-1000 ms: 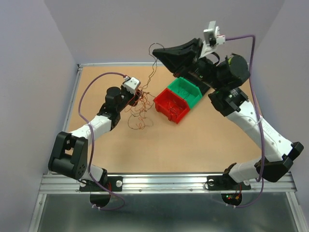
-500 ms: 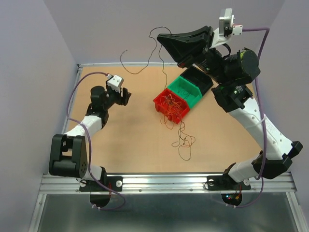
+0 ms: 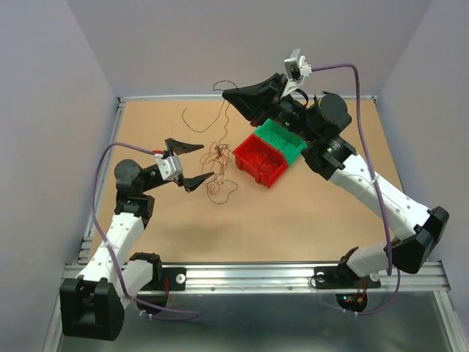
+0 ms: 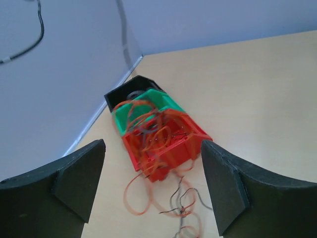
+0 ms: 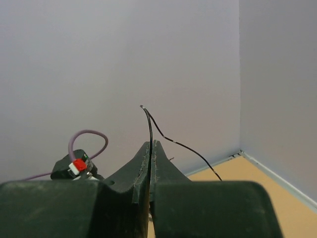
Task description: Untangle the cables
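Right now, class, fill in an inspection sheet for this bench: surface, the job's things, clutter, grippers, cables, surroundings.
Surface: table, brown board, flat.
Job's things: cables, a thin red, orange and black tangle hanging from the right gripper, left of the red bin; one black strand curls off to the left.
Clutter: red bin, green bin and black bin in a row, touching.
Grippers: left gripper, jaws wide apart, empty; right gripper, raised, jaws shut on a black strand of the cables.
Cables: purple arm leads loop along both arms.
Surroundings: lilac walls; metal rail at the near edge.
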Controlling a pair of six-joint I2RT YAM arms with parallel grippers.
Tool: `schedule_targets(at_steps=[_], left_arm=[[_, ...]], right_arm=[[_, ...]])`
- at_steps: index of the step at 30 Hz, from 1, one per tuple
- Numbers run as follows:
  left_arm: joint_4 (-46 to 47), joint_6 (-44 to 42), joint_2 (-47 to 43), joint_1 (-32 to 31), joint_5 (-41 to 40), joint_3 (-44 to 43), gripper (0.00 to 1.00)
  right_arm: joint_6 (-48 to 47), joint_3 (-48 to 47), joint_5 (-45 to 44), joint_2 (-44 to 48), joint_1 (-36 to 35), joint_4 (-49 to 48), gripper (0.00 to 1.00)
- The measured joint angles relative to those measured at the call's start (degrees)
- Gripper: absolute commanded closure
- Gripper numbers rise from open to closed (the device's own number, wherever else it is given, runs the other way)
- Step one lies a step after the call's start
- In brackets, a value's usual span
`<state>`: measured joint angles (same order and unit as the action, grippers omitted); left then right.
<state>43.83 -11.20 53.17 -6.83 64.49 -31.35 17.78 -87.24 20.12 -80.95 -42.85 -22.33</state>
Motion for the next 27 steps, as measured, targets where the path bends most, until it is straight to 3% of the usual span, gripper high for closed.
schedule_targets(at_steps=[6, 11, 17, 24, 27], left_arm=[[0.68, -0.39, -1.51, -2.64, -0.33, 2.01, 0.10], [2.23, -0.70, -3.13, -4.61, -7.82, 5.27, 0.11], [6.34, 0.76, -2.75, -5.97, -15.72, 5.49, 0.23], [10.43, 2.75, -0.68, -9.05, -18.03, 5.49, 0.25], [10.99, 3.15, 0.55, -10.21, -18.53, 5.38, 0.38]], right_arm=[[1.51, 1.62, 0.26, -1.90, 0.00, -4.07, 1.00], [2.38, 1.77, 0.57, -4.59, -0.15, -6.40, 0.99], [2.75, 1.81, 0.90, -7.61, -1.14, -6.93, 1.00], [3.02, 1.92, 1.09, -8.04, -1.51, -9.03, 0.99], [3.08, 1.92, 1.20, -8.33, -1.53, -10.14, 0.99]])
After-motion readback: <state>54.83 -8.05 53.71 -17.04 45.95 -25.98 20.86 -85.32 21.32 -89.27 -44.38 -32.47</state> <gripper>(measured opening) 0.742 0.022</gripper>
